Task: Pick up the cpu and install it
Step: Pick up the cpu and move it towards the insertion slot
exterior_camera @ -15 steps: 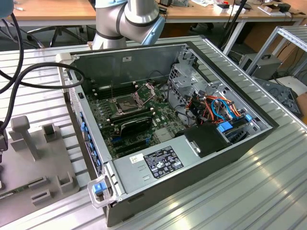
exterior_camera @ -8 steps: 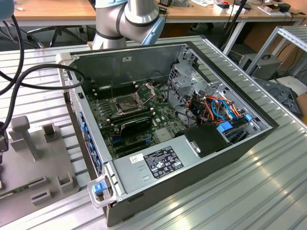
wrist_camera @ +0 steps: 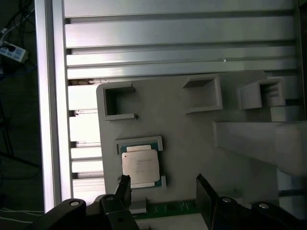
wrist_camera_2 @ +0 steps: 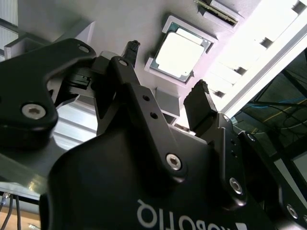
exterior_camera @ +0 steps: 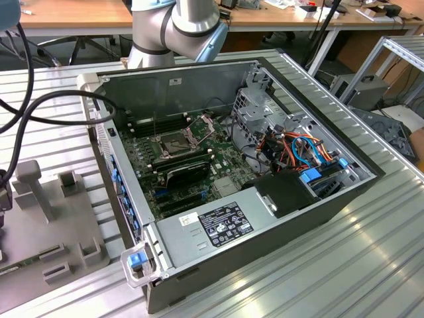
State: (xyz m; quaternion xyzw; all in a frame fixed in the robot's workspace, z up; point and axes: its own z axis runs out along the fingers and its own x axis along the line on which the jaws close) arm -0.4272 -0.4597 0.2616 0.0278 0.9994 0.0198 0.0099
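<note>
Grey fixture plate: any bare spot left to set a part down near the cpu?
In the first wrist view, yes: the flat stretch of the grey fixture plate bordered by the cpu in its nest, the row of open-sided pockets and the tall block. Crowded at the cpu, where the open gripper hangs with a green board edge beside it.

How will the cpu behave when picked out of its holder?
Probably rigid: the cpu is a thin flat metal-topped plate. Its thin edges may slip in the open claw. Framed by the grey holder, it likely resists sideways pushes.
</note>
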